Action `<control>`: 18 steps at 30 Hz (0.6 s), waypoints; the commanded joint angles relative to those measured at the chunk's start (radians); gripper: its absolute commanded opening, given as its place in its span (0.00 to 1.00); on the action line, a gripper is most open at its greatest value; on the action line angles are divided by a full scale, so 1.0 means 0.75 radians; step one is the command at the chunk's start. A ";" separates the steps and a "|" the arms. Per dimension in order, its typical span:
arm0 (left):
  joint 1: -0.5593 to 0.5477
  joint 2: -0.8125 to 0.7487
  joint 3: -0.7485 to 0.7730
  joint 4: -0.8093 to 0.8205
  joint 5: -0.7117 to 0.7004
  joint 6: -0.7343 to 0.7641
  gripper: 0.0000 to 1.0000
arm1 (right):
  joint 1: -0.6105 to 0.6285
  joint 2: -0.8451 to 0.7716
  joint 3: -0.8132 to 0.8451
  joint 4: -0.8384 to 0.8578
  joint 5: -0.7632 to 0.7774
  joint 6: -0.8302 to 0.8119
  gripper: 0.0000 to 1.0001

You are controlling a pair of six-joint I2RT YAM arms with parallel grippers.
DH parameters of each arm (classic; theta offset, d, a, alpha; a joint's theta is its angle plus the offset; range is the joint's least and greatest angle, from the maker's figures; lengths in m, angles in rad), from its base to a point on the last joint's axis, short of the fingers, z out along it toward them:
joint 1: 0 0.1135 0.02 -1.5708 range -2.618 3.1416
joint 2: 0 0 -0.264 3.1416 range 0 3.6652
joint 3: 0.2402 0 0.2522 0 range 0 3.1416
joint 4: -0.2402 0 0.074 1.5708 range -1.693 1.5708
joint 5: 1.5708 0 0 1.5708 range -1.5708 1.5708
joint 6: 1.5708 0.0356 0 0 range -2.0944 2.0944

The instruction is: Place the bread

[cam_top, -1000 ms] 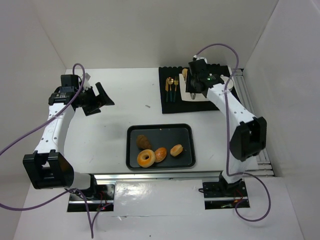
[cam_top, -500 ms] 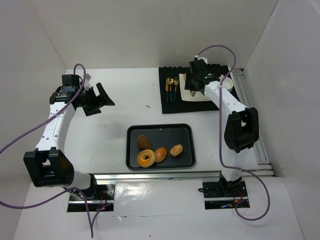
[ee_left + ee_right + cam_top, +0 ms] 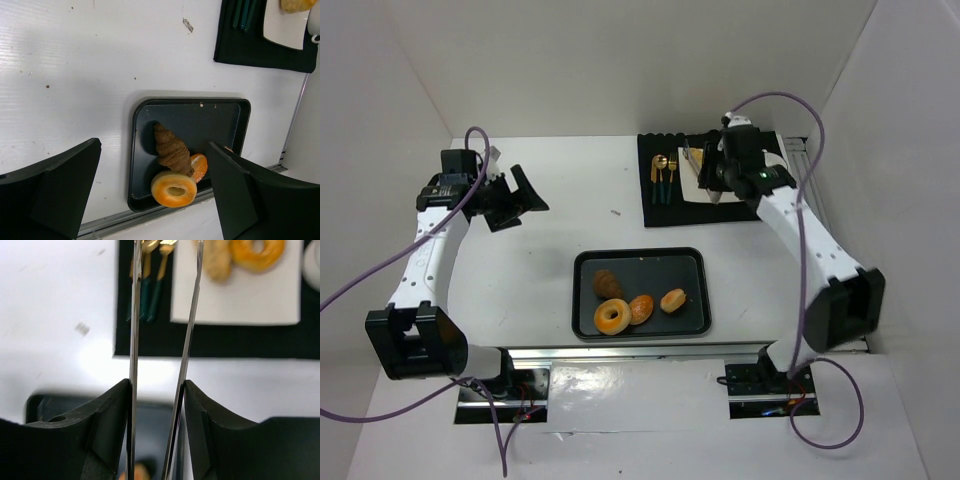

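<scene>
This is a robot lab's test cell: plain white panels [image 3: 410, 70] box in a white table [image 3: 550, 200]; two white arms [image 3: 432, 245] bolted to aluminium rail [image 3: 620, 356] at the frame's bottom trail purple cables [image 3: 775, 95]; bread [image 3: 607, 283] sits on a black tray [image 3: 670, 270] mid-frame.

The left arm [image 3: 428, 250] rises from its base and bends forward at the elbow. Its pincer [image 3: 520, 203] is turned inward with both jaws spread wide, gripping nothing. The right arm [image 3: 810, 235] stretches far forward with its wrist tipped down, and its pincer [image 3: 157, 387] is closed on slim metal tongs [image 3: 133, 330].
</scene>
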 commanded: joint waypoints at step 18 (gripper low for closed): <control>0.008 -0.062 0.033 -0.020 -0.018 -0.015 1.00 | 0.254 -0.969 -0.666 -0.763 -0.487 0.287 0.55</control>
